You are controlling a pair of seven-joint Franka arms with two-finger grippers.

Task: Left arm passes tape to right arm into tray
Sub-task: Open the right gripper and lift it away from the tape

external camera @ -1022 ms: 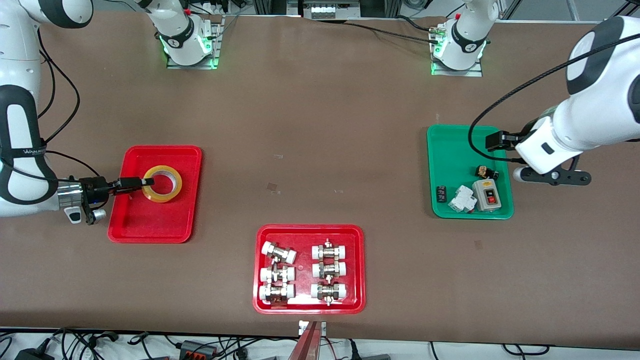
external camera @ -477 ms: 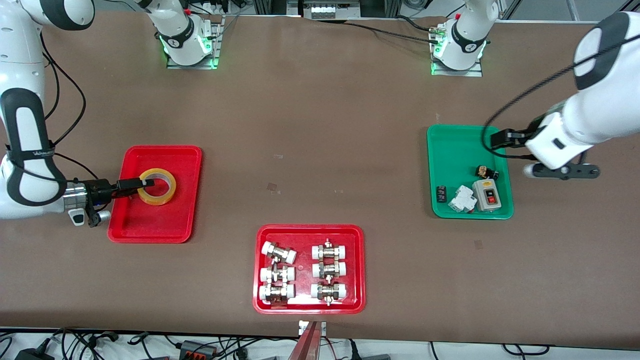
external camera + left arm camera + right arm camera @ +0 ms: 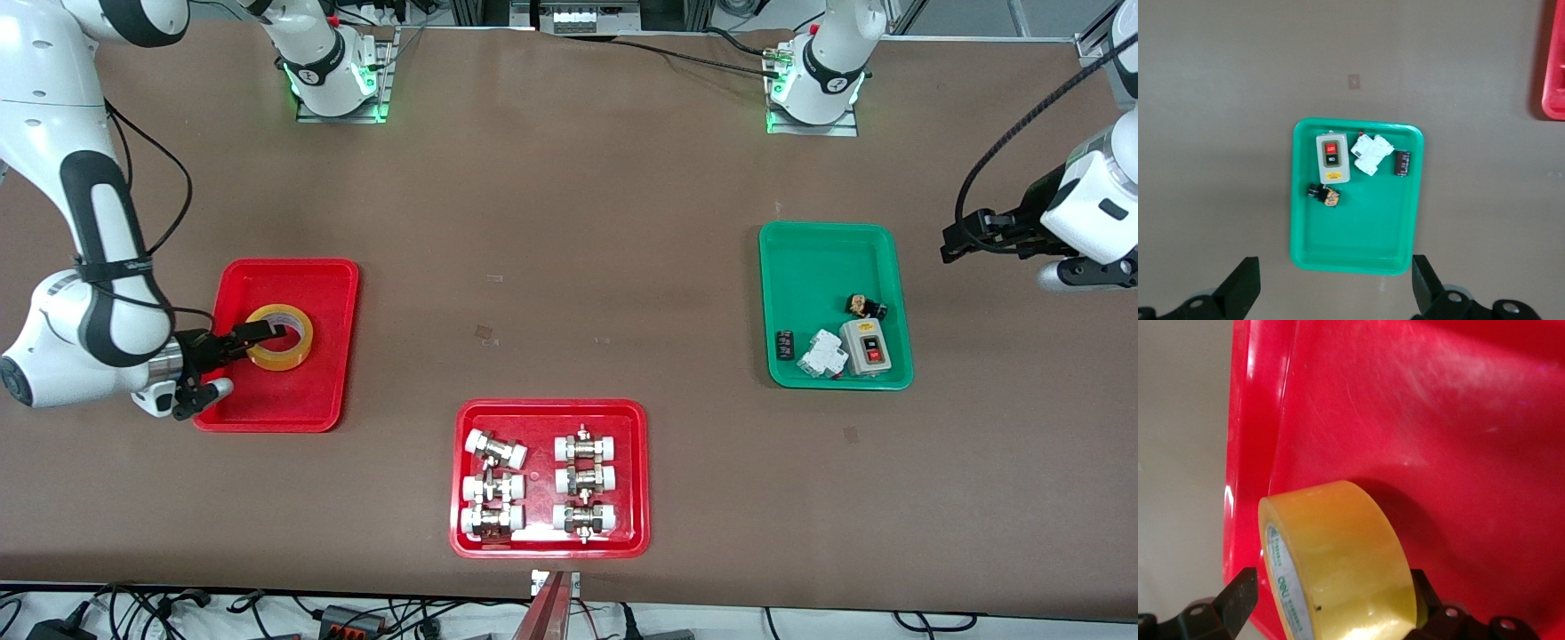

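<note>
Yellowish packing tape point(image 3: 279, 337) lies in the plain red tray point(image 3: 302, 277) at the right arm's end of the worktop point(image 3: 569, 267). We see the right pincer point(image 3: 260, 334) low over that tray, one finger on either side of the roll's width; the right wrist view shows the pincer wide open, its left-hand finger clear of the roll. We see the left pincer point(image 3: 953, 244) spread wide with nothing between its fingers, up over bare worktop beside the green tray point(image 3: 822, 244).
</note>
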